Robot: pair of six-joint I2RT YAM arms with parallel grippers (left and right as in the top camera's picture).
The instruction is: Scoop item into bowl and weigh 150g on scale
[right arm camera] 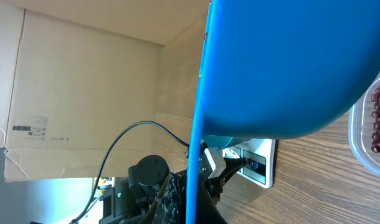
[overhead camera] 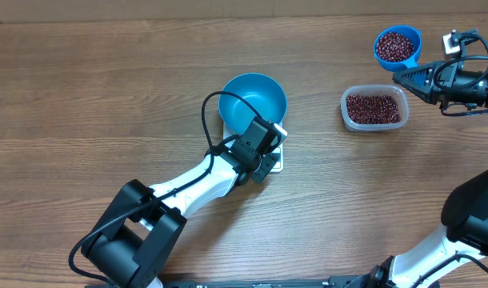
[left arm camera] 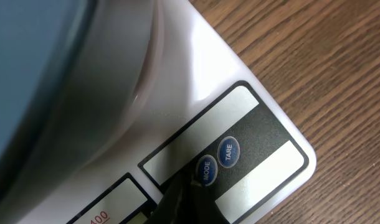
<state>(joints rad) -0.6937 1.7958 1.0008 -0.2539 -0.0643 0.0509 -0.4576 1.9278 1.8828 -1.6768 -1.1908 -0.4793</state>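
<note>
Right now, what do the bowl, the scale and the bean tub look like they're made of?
Bowl: probably plastic, smooth teal, soft sheen, no grain. Scale: glossy white plastic, judging by reflections on its rounded corner. Tub: clear plastic, likely; beans show through its wall.

The wood-grain table (overhead camera: 108, 80) carries the scale (overhead camera: 277, 162), seemingly flat, and a clear tub (overhead camera: 374, 109), well apart.

Wood-grain table (overhead camera: 108, 80), perhaps cardboard wall (right arm camera: 84, 93)
</note>
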